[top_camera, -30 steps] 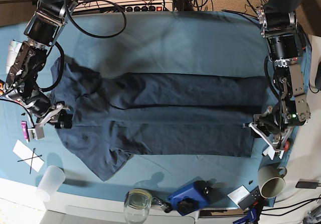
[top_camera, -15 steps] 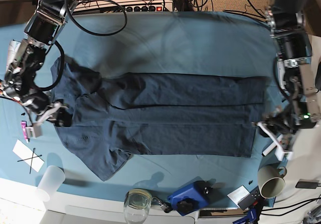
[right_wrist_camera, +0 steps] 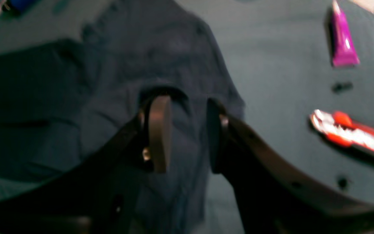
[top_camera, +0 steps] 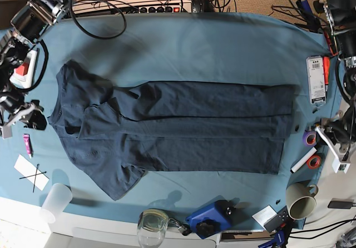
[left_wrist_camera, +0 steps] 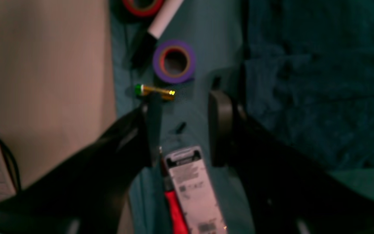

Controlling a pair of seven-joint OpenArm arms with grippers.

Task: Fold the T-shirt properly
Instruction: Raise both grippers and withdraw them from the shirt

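Both arms now off the T-shirt (top_camera: 172,131), out just past its two sides (grippers empty).

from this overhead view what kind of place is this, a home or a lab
Most likely a robotics lab or test bench, not a home. A T-shirt lies on a teal tablecloth between two robot arms, cables and a power strip run along the far edge, and tape rolls and a mug clutter the side.
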